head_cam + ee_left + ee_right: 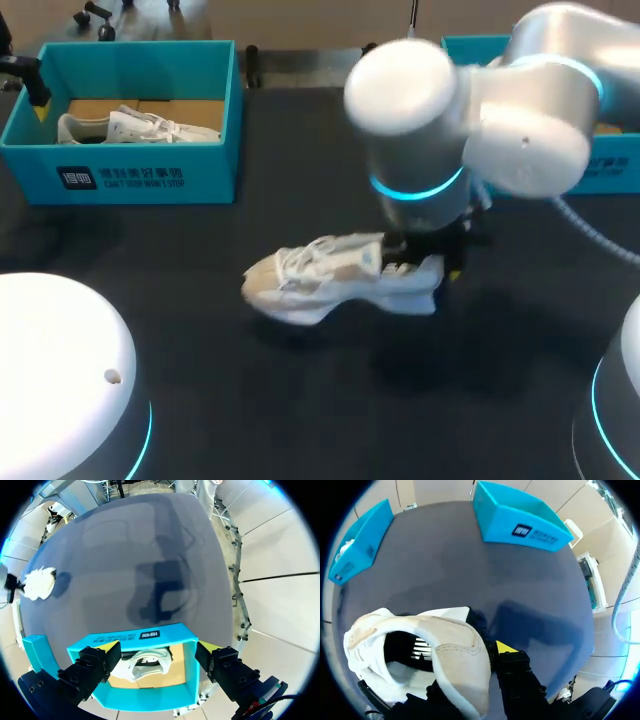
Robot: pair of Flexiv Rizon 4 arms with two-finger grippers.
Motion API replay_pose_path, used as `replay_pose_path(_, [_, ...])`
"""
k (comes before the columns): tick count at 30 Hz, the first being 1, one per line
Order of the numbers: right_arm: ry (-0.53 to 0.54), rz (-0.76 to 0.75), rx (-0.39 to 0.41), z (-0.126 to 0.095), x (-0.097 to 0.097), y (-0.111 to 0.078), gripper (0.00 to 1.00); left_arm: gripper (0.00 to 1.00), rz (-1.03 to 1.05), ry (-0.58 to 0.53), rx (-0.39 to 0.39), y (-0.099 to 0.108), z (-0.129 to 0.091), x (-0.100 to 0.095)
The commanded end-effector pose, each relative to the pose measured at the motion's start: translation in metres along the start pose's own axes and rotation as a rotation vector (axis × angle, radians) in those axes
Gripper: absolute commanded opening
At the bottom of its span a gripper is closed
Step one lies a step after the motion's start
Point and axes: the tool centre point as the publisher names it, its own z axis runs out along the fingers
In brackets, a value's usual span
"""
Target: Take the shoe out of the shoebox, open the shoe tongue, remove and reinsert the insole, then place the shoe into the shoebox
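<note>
Two shoes, two shoeboxes

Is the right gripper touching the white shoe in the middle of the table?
Touching. The right wrist view shows the right gripper with its yellow-tipped finger pressed against the heel of the white shoe.

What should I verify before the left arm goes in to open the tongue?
1. Position: shoe out of any box, above the table: ok.
2. Grip: right tool shut on the shoe's heel: ok.
3. Fingers: left tool open: ok.
4. Reach: left tool hangs over the left shoebox, which holds a second shoe, far from the held shoe: not ok.
5. Tongue state: cannot tell.
</note>
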Motion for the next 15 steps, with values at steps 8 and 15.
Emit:
replay_pose_path(8, [0.016, -0.016, -0.006, 0.0121, 0.0121, -0.0180, 0.00, 1.00, 0.001, 0.004, -0.003, -0.0016, -0.0004, -0.0001])
replay_pose_path(15, [0.021, -0.039, 0.005, 0.0178, 0.0151, -0.0166, 0.00, 1.00, 0.001, 0.004, -0.003, -0.0016, -0.0004, -0.0001])
